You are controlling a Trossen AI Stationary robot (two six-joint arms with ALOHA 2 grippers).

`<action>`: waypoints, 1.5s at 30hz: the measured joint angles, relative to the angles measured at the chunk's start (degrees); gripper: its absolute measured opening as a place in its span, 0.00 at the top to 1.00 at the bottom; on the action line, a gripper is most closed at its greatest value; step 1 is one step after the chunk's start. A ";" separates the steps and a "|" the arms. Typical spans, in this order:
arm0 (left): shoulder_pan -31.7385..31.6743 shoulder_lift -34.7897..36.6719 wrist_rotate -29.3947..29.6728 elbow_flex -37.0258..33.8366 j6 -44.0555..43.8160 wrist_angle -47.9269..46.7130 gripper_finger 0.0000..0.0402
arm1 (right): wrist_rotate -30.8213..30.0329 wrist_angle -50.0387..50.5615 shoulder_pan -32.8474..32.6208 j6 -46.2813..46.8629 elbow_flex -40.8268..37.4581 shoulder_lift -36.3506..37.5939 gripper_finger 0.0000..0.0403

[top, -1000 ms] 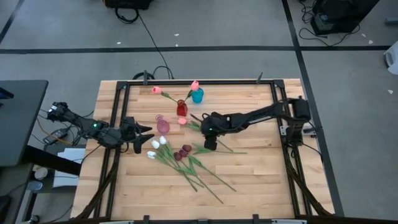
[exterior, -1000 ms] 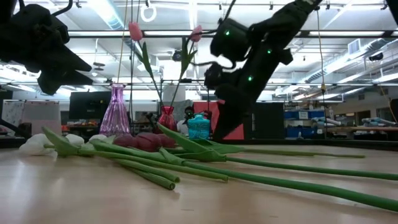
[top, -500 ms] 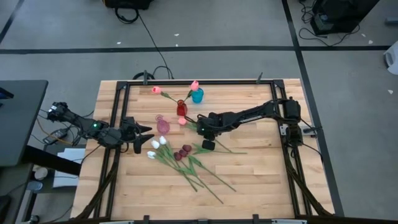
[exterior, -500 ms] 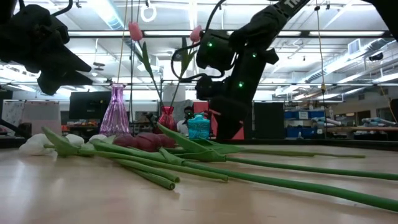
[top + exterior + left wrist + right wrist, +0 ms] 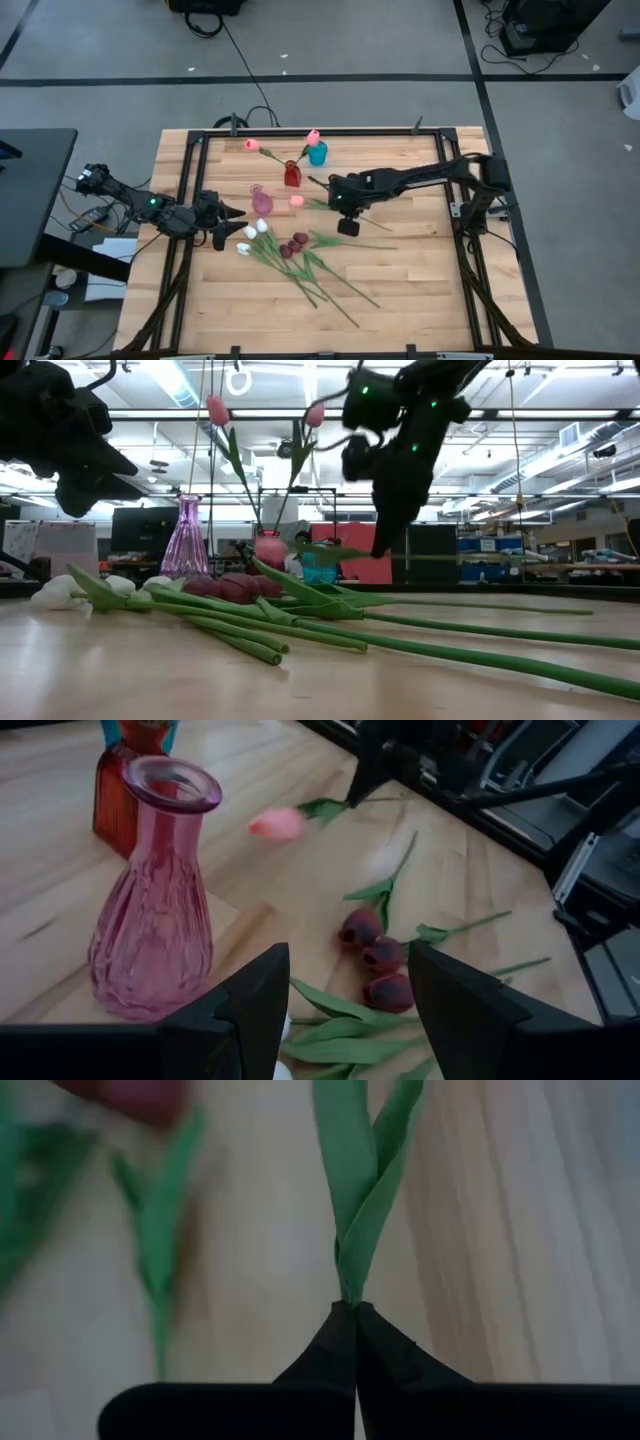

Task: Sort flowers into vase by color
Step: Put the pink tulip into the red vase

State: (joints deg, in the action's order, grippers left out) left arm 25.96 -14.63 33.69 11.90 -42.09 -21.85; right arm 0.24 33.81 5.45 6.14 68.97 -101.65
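My right gripper is shut on a pink tulip and holds it over the table's middle, the pink head pointing toward the pink glass vase. The low view shows the tulip hanging level. My left gripper stands open next to the pink vase on its left side, touching nothing. White tulips and maroon tulips lie flat on the table with crossed green stems. A red vase holds two pink tulips and a blue vase is empty. My right gripper pinches the pink tulip's green stem where the leaves start, between its two fingertips. The fingers point down from above and lie across the stem. The tulip hangs about level, clear of the table, head toward the table's left.
The three vases stand close together at the far middle. Loose tulips lie spread from the middle toward the near edge. A black frame runs round the table top. Bare wood shows at the near right.
My right gripper has shut on the pink tulip's stem and gone up with it. The tulip, which lay on the table, now hangs level and clear. The gripper has also shifted a little toward the table's right.
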 joint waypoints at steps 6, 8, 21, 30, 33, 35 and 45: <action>0.09 0.00 0.76 0.00 2.87 0.36 0.47 | 5.78 -19.78 0.37 -1.12 -11.92 9.09 0.99; 0.09 0.00 0.88 0.00 4.22 1.67 0.47 | 7.17 -27.63 0.37 -1.22 -17.08 11.66 1.00; 1.65 0.00 2.04 0.00 10.70 8.38 0.47 | -5.47 -21.04 10.34 7.32 -25.16 23.89 1.00; 1.53 0.00 11.86 -0.02 14.79 8.78 0.47 | 7.81 -47.53 22.94 0.79 -23.75 19.49 1.00; 1.53 -0.02 13.86 -0.02 16.33 8.90 0.47 | 13.14 -52.43 26.06 -0.06 -19.04 15.83 1.00; 1.51 -0.01 14.74 -0.02 16.70 9.07 0.47 | 16.52 -53.50 27.11 -1.14 -14.33 12.42 1.00; 1.53 0.00 14.26 -0.02 17.46 10.97 0.47 | 28.54 -56.56 29.36 -4.98 14.24 -7.58 1.00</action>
State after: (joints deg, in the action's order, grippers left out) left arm 27.49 -14.63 47.95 11.88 -24.62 -10.87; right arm 28.78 -22.75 34.81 1.16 83.20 -109.23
